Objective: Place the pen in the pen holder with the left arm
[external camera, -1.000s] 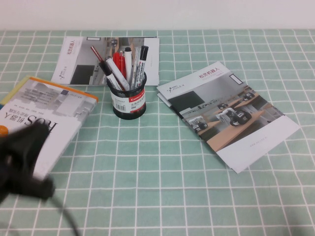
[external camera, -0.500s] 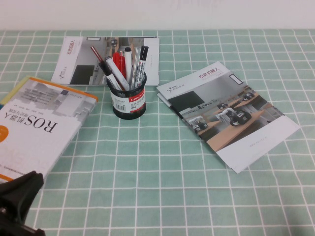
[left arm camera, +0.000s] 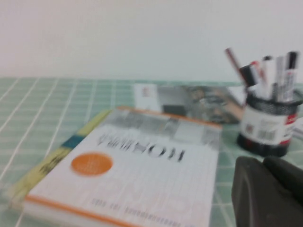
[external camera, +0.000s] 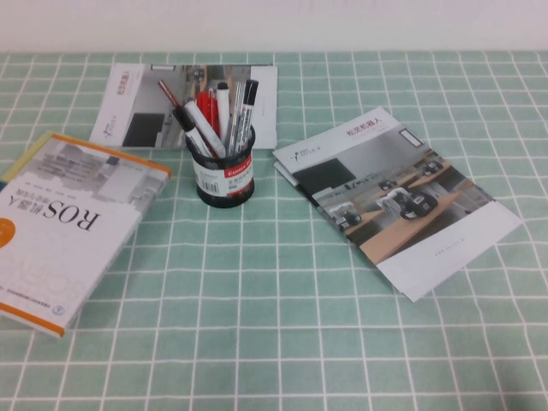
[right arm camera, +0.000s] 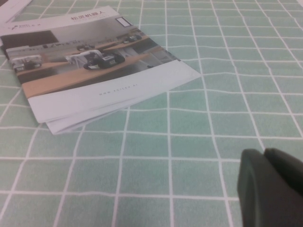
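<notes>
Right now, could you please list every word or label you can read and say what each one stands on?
"ROS", upside down in the high view: book cover.
"松灵机器人": right brochure.
Back brochure, pen holder label: too small to read.
Left claw near the book, right claw over the tablecloth: no text.

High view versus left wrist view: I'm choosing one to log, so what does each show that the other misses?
Only the high view shows the whole right brochure; neither gripper appears there. Only the left wrist view shows the left gripper, a dark shape low in the corner. Both show the pen holder with the pen standing among its markers, the book and the far brochure.
</notes>
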### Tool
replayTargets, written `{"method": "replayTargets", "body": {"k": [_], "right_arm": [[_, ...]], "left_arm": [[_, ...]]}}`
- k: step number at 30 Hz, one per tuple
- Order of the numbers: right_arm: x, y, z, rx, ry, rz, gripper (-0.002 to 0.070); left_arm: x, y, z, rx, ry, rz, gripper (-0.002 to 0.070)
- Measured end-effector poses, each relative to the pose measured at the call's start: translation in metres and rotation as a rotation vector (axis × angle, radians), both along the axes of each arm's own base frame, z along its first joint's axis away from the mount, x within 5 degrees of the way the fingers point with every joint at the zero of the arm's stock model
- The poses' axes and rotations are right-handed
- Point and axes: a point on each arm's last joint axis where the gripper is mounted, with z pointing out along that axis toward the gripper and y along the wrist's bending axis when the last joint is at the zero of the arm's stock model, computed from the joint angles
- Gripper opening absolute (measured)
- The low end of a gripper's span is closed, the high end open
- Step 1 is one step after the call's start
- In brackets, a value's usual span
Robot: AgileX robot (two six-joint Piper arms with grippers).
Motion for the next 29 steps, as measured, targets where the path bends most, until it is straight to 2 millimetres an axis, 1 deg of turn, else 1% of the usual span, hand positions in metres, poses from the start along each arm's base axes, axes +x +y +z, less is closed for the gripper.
{"method": "replayTargets", "body": {"k": [5, 9, 14, 29], "right_arm": [[0.0, 0.0, -0.001, 0.001, 0.002, 0.0, -0.002], [0.0, 0.0, -0.001, 0.001, 0.0, 0.0, -0.002], [0.0, 0.0, -0.001, 0.002, 0.0, 0.0, -0.002], [0.0, 0.0, -0.001, 0.003, -0.001, 0.0, -0.002]], "left_arm": [[0.0, 0.002, -0.016, -0.008, 0.069, 0.038, 0.0003], [0.0, 0.002, -0.023, -0.016, 0.121, 0.038, 0.0003], [-0.003, 0.003, -0.036, 0.038, 0.252, 0.04, 0.0003], [-0.003, 0.003, -0.036, 0.045, 0.27, 0.043, 0.0002]]}}
